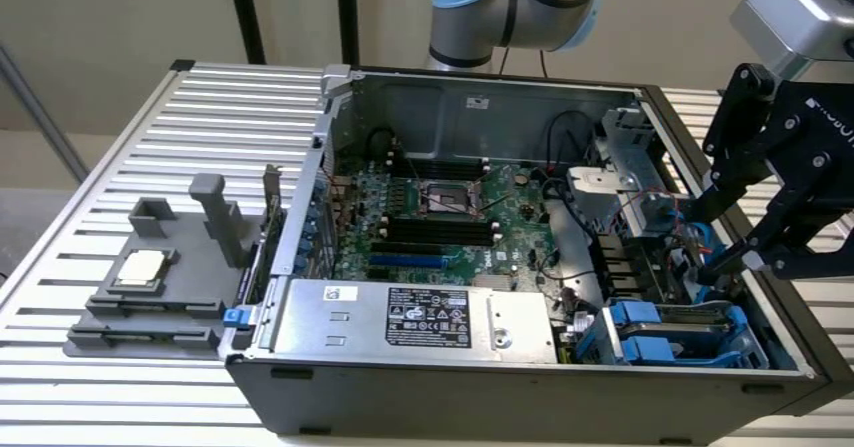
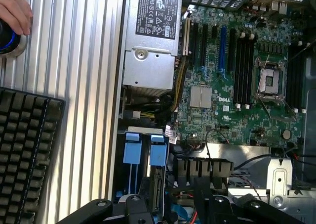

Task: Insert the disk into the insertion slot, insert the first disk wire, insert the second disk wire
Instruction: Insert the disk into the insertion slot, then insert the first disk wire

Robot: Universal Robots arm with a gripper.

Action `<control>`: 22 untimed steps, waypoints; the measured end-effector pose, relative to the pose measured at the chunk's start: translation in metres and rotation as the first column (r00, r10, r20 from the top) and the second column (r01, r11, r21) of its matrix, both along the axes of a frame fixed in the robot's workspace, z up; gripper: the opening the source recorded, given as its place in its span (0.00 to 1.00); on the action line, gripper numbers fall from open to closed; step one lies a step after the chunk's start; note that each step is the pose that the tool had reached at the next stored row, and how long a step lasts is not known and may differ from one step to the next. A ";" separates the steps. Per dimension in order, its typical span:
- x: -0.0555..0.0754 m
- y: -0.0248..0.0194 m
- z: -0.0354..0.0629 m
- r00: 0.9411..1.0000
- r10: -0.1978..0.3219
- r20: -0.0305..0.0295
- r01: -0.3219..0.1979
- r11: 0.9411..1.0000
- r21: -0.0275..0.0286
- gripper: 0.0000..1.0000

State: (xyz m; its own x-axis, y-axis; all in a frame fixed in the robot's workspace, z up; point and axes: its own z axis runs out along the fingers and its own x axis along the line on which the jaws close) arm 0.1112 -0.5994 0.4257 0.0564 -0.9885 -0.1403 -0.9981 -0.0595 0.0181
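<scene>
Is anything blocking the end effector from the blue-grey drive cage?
Nothing visible does. The black end effector hangs close above the blue-grey plastic drive cage with blue latch tabs; thin cables lie beside it.

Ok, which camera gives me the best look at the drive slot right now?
The exterior view: the slot shows whole, walls and blue tabs together, in a corner of the case. The wrist view catches its two tabs and little of the frame.

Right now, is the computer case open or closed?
Open. The computer case is uncovered on its upward side; the motherboard, power supply and insertion slot lie exposed.
</scene>
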 end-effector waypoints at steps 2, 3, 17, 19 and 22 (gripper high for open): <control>0.000 0.0000 0.0000 1.000 0.000 0.000 0.000 1.000 0.000 0.47; 0.000 0.0000 0.0000 1.000 0.000 0.000 0.000 1.000 0.000 0.47; 0.000 0.0000 0.0000 1.000 0.000 0.000 0.000 1.000 0.000 0.47; 0.002 0.0000 0.0001 1.000 0.001 0.000 -0.001 1.000 0.000 0.38; 0.014 0.0000 -0.0014 1.000 0.001 0.000 -0.001 1.000 0.000 0.31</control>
State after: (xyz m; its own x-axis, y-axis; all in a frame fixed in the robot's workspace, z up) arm 0.1252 -0.5993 0.4243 0.0574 -0.9884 -0.1407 -0.9980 -0.0605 0.0181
